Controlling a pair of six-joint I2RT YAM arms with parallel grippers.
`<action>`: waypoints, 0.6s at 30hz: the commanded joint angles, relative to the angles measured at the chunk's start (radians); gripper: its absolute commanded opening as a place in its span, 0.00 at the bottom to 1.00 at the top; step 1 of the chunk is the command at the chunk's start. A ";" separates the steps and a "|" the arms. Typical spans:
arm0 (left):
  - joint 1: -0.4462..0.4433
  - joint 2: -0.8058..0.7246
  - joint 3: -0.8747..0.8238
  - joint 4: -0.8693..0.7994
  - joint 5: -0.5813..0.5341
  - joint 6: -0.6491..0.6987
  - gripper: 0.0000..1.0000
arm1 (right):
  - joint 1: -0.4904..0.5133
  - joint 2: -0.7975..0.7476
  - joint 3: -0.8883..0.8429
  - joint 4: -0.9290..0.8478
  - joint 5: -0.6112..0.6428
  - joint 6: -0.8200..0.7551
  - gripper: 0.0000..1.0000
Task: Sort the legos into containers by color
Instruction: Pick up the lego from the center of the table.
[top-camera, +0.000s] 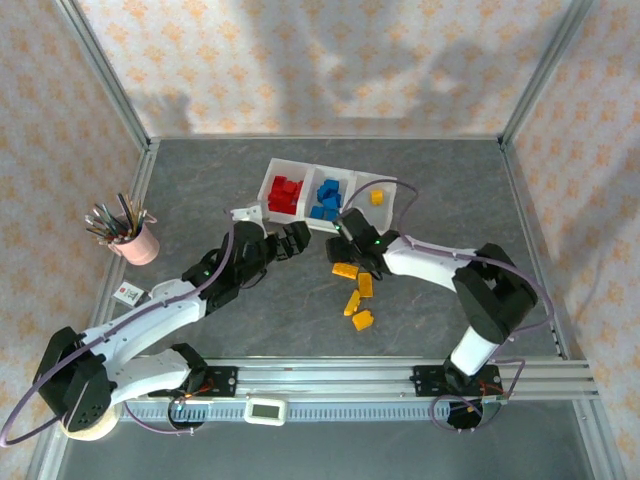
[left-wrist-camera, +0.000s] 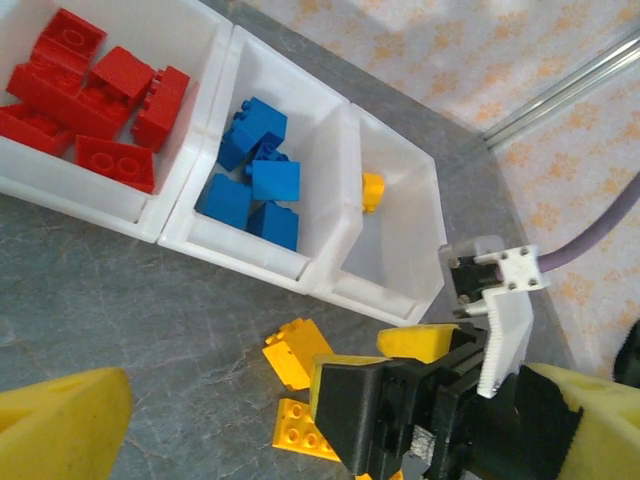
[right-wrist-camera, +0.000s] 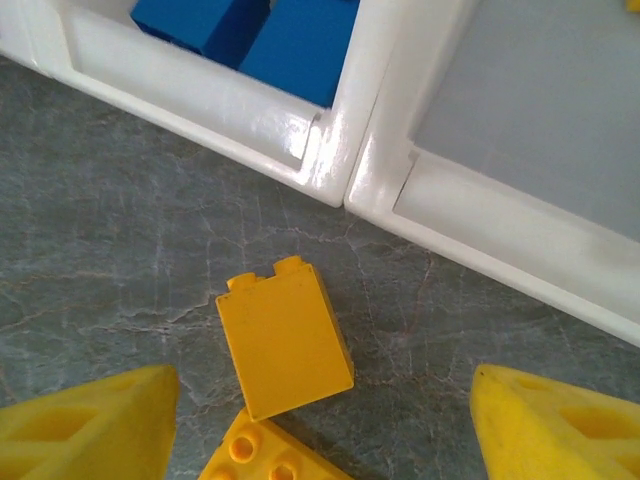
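Note:
Three joined white bins (top-camera: 312, 222) stand mid-table. Red legos (top-camera: 286, 192) fill the left one, blue legos (top-camera: 327, 198) the middle, and one yellow lego (top-camera: 376, 197) lies in the right. Several yellow legos (top-camera: 358, 295) lie loose in front. My right gripper (top-camera: 350, 255) is open just above the table, straddling a yellow brick (right-wrist-camera: 285, 345) on its side, with a flat yellow plate (right-wrist-camera: 262, 455) beside it; the right gripper (right-wrist-camera: 320, 385) touches neither. My left gripper (top-camera: 300, 238) hovers open and empty in front of the left bin, its yellow fingers (left-wrist-camera: 60, 425) wide apart.
A pink cup of pens (top-camera: 135, 238) stands at the far left. In the left wrist view the right arm's black gripper body (left-wrist-camera: 400, 410) sits over the loose yellow bricks (left-wrist-camera: 293, 352). Bare grey table lies behind the bins and at the right.

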 joint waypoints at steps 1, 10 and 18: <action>-0.001 -0.037 -0.028 -0.014 -0.044 -0.021 0.99 | 0.006 0.053 0.028 0.032 -0.024 -0.032 0.75; 0.003 -0.058 -0.049 -0.027 -0.062 -0.022 0.99 | 0.007 0.156 0.090 0.034 -0.030 -0.056 0.63; 0.008 -0.053 -0.047 -0.026 -0.059 -0.016 0.99 | 0.009 0.182 0.107 0.038 -0.020 -0.069 0.46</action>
